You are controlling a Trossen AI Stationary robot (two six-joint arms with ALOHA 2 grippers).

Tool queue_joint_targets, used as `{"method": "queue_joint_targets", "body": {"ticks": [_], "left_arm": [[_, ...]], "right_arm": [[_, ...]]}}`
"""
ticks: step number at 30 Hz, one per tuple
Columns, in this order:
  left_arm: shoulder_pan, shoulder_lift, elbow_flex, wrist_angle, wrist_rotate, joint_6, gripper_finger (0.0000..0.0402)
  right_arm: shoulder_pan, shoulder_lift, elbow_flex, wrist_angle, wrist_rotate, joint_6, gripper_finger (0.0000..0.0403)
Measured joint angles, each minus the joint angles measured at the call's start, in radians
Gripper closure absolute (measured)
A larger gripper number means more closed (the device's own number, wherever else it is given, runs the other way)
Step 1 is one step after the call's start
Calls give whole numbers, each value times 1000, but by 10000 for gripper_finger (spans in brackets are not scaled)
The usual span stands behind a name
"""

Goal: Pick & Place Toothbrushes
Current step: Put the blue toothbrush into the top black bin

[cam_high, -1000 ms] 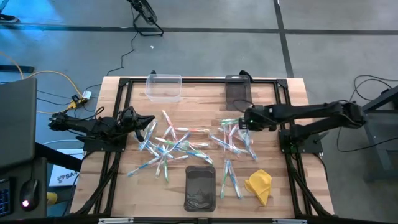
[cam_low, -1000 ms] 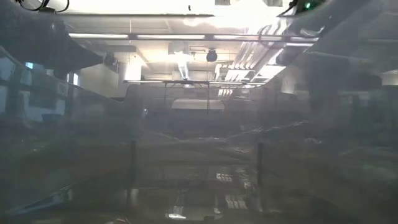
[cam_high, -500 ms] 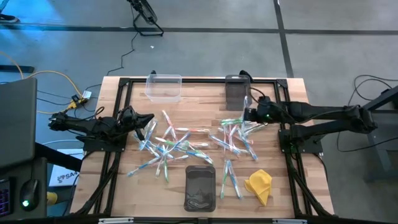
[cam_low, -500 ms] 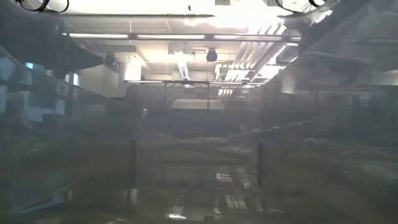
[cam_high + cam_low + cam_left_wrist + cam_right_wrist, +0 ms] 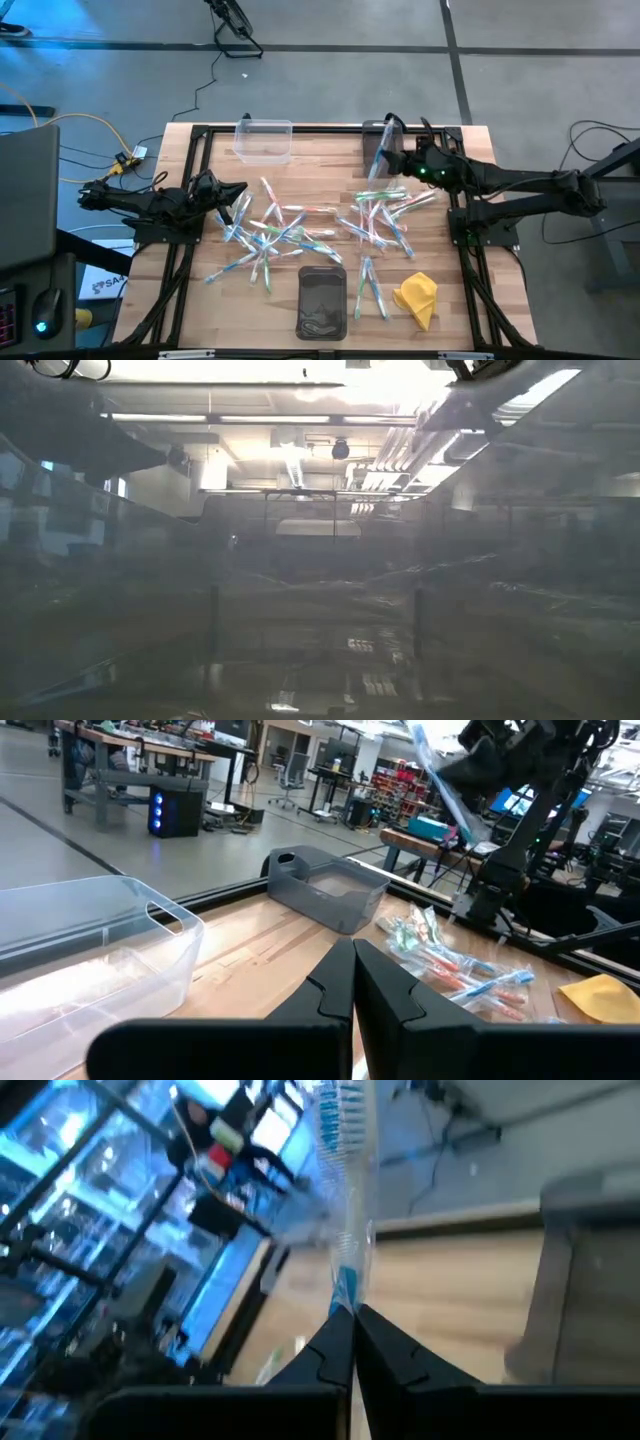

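Note:
Many toothbrushes lie flat on the wooden table in two loose piles, one at the left (image 5: 268, 236) and one at the right (image 5: 380, 222). My right gripper (image 5: 392, 164) is raised near the grey bin (image 5: 380, 142) at the far edge, shut on one blue-accented toothbrush (image 5: 378, 156), which also shows in its wrist view (image 5: 345, 1200). My left gripper (image 5: 240, 194) waits shut at the table's left side, beside the left pile; its shut fingers (image 5: 352, 965) hold nothing. My right gripper pinches the blue toothbrush between its two fingers around the middle of the brush. The fingers reach in from the table's right side, tipped slightly down. The brush sticks out beyond the fingertips, bristle end (image 5: 340, 1110) farthest out, lifted clear of the table.
A clear bin (image 5: 265, 140) stands at the far edge left of the grey bin. A dark bin (image 5: 322, 300) sits at the near edge, with a yellow cloth (image 5: 416, 297) to its right. A black frame (image 5: 300, 129) runs round the table.
My right gripper has risen from the right pile with the blue toothbrush and gone toward the far edge and the grey bin. It has tipped up from pointing steeply down to nearly level. The toothbrush is lifted clear of the pile.

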Motion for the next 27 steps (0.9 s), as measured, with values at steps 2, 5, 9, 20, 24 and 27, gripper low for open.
{"method": "queue_joint_targets", "body": {"ticks": [2, 5, 9, 20, 24, 27], "left_arm": [[0, 0, 0, 0, -1, 0, 402], [0, 0, 0, 0, -2, 0, 402], [0, 0, 0, 0, -2, 0, 402], [0, 0, 0, 1, -5, 0, 402], [0, 0, 0, 1, -12, 0, 402], [0, 0, 0, 1, -16, 0, 402]], "right_arm": [[-13, 0, 0, 34, 40, -28, 400], [-29, 18, 0, 118, 96, -88, 400], [-52, 58, 0, 248, 132, -199, 400], [-128, 186, 2, 373, 132, -270, 400], [-156, 221, 28, 372, 106, -291, 400], [-175, 247, 53, 371, 98, -327, 400]]}}
